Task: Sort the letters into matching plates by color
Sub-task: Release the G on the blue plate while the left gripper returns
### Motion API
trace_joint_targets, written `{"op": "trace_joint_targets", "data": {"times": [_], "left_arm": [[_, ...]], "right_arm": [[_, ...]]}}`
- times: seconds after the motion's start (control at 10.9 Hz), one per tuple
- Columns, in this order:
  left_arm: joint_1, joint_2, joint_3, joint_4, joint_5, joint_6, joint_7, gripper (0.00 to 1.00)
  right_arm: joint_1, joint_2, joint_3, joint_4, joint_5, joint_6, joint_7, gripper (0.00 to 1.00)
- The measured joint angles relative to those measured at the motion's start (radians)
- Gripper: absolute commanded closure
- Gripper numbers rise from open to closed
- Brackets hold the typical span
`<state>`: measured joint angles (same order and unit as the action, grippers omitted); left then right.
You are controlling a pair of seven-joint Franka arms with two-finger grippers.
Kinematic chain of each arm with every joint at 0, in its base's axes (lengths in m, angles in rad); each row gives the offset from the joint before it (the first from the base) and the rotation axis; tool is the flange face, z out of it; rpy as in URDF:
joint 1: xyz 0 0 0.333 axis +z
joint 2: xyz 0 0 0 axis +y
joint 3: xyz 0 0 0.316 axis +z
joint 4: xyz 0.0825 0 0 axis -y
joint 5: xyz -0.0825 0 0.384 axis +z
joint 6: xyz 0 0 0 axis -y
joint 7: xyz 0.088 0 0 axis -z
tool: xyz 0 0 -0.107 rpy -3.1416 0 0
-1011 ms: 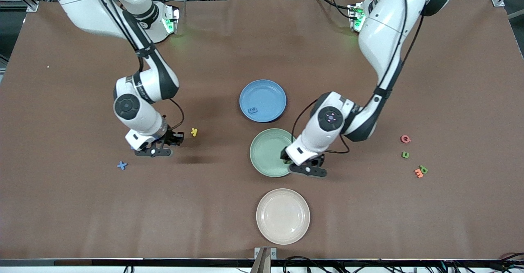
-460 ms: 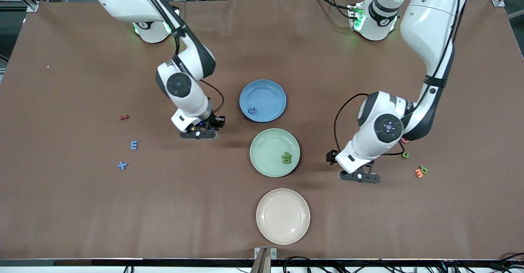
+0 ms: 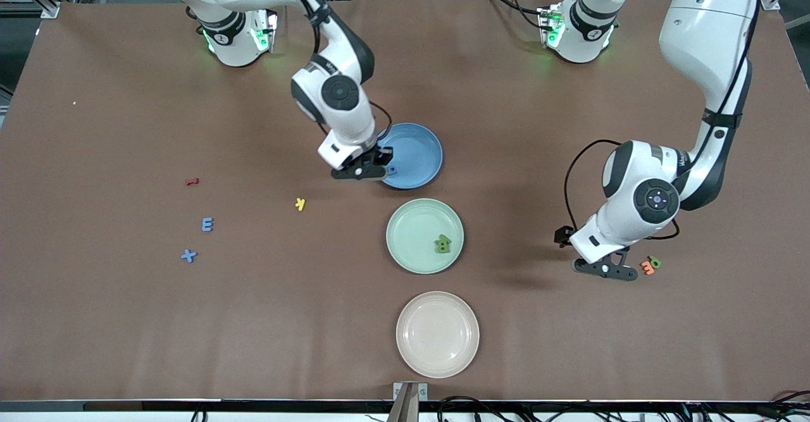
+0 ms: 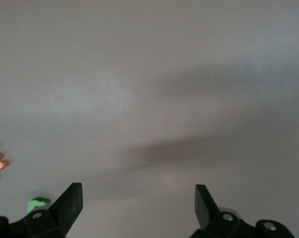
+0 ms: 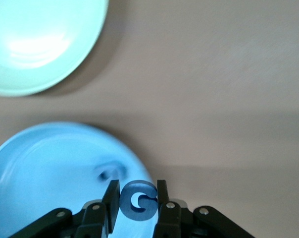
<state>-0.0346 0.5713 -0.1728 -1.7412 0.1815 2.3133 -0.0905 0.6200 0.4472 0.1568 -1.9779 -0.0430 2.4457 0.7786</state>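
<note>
Since half a second ago, a blue letter [image 5: 137, 200] pinched by the right gripper [image 3: 362, 170] is carried over the blue plate [image 3: 414, 150], the spread left gripper [image 3: 607, 269] is brought beside the orange letter [image 3: 647, 267] at lower right, while the green plate [image 3: 411, 232] holds one green letter [image 3: 443, 243], the cream plate [image 3: 436, 333] none, and most letters remain unsorted.

Right end effector [image 5: 136, 201] fingers pinched close, wrist pointing down; left end effector [image 4: 138, 206] spread wide, hovering.

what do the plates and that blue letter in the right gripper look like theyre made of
The blue plate, green plate and cream plate look like matte moulded plastic, perhaps melamine: even colour, soft sheen, smooth raised rims. The blue letter held between the fingers of the right gripper over the blue plate's rim looks like thick foam or soft plastic: chunky dull edges, no gloss. Neither is certain.
</note>
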Motion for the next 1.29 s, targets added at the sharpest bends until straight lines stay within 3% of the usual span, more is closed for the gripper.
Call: {"op": "trace_joint_targets", "data": {"times": [0.18,0.28,0.46,0.74,1.1,1.29], "left_arm": [[0.030,-0.012,0.000,-0.022,0.017,0.001,0.000,0.00],[0.046,-0.017,0.000,-0.038,0.018,0.008,0.000,0.00],[0.076,-0.023,0.000,-0.072,0.019,0.029,0.001,0.00],[0.083,-0.027,-0.001,-0.109,0.020,0.041,0.001,0.00],[0.140,-0.060,-0.001,-0.274,0.062,0.223,0.003,0.00],[0.141,-0.069,0.034,-0.303,0.080,0.265,0.072,0.00]], "right_arm": [[0.066,0.006,0.000,0.007,0.000,-0.002,0.066,0.68],[0.089,0.014,0.000,0.014,0.000,-0.002,0.096,0.58],[0.114,0.039,0.005,0.036,0.001,-0.002,0.145,0.00],[0.115,0.061,0.014,0.054,0.000,-0.004,0.168,0.00],[0.094,0.060,0.009,0.071,0.000,-0.015,0.169,0.00],[0.052,0.054,0.008,0.078,-0.001,-0.020,0.149,0.00]]}}
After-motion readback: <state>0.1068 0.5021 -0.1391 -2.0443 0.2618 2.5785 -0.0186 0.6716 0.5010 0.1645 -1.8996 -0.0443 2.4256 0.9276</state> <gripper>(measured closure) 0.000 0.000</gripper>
